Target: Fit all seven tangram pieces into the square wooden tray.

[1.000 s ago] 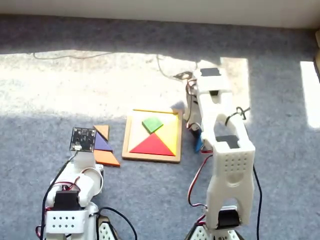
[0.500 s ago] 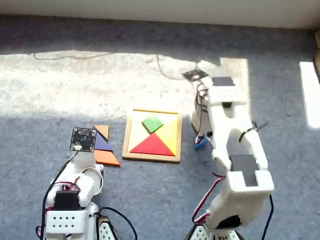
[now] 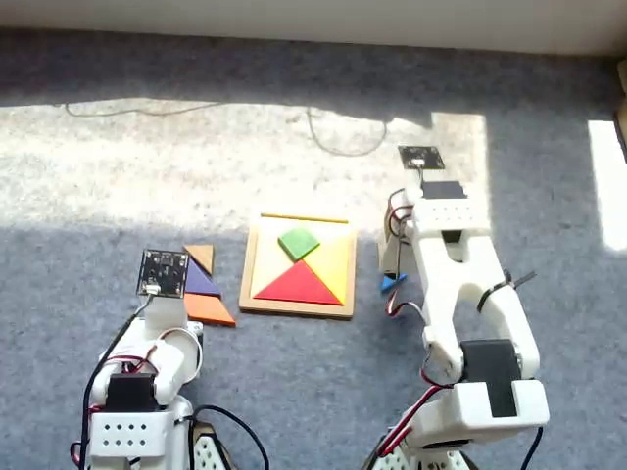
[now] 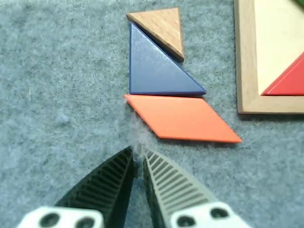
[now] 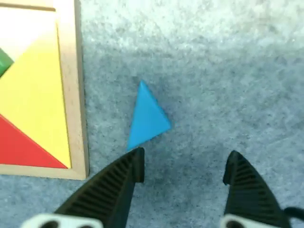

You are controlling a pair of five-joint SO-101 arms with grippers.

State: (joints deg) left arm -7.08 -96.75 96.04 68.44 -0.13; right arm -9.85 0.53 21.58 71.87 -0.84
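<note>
Right gripper (image 5: 185, 159) is hanging with jaws spread wide, likely lining up a grab on the blue triangle (image 5: 147, 116), which is lying on the carpet beside the tray (image 5: 78, 95). Left gripper (image 4: 138, 159) is resting pinched closed and empty near the orange piece (image 4: 183, 118).

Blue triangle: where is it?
Blue triangle lies on carpet just right of the wooden tray in high view, by the open jaws of the right gripper.

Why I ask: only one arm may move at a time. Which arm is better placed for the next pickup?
Right, probably. The right gripper is open, close to the blue triangle beside the tray; the left gripper is shut, short of the orange piece.
</note>
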